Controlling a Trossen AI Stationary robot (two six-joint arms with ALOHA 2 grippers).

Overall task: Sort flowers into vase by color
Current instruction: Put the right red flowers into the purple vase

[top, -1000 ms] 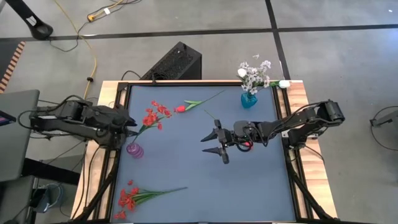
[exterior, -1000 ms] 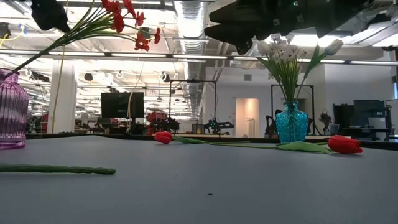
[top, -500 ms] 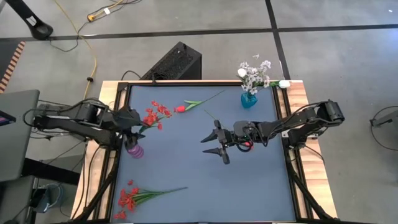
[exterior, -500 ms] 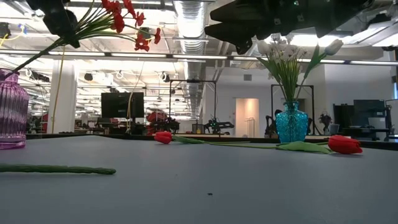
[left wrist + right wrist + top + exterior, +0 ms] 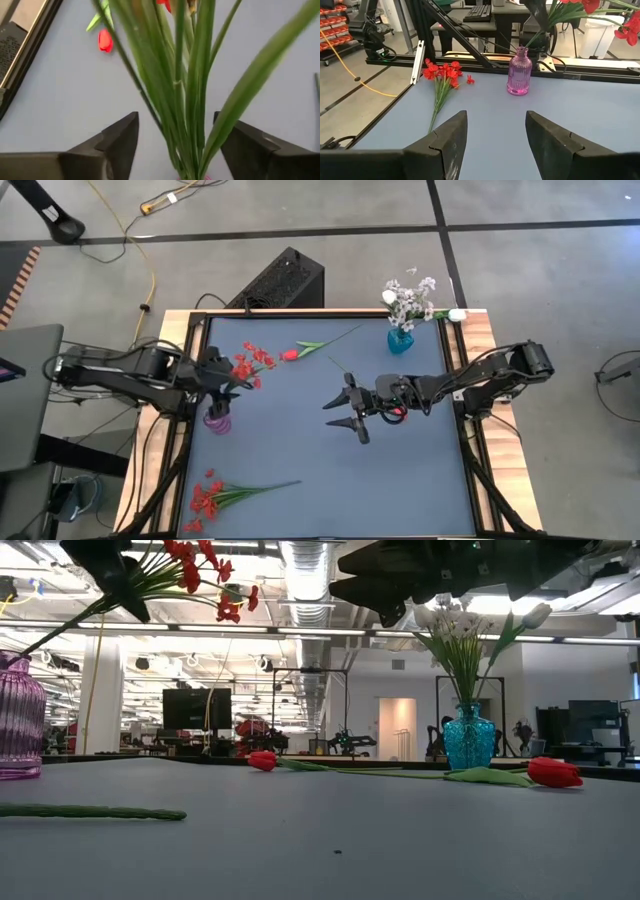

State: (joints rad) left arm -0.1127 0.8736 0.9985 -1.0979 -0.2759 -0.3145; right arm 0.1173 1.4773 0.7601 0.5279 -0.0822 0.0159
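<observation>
A purple vase (image 5: 217,421) (image 5: 518,72) stands near the table's left edge with a spray of small red blossoms (image 5: 246,367) (image 5: 205,575) leaning out of it on green stems (image 5: 182,85). My left gripper (image 5: 218,372) (image 5: 175,122) (image 5: 112,570) is open, its fingers on either side of those stems above the vase. My right gripper (image 5: 345,414) (image 5: 495,145) hovers open over the table's middle. A second red bunch (image 5: 212,496) (image 5: 442,75) lies near the near-left corner. One red tulip (image 5: 290,355) (image 5: 262,760) lies near the far edge; another (image 5: 394,413) (image 5: 553,772) lies under the right arm.
A blue vase (image 5: 400,340) (image 5: 468,738) with white blossoms (image 5: 410,300) and a white tulip (image 5: 457,314) stands at the far right. A black box (image 5: 285,280) sits beyond the far edge, a laptop (image 5: 25,380) left of the table. Bare blue mat (image 5: 400,480) near right.
My left gripper has moved toward the table's right, along the stems toward the red blossoms. The spray has stayed leaning in the purple vase. The right arm has kept still.
</observation>
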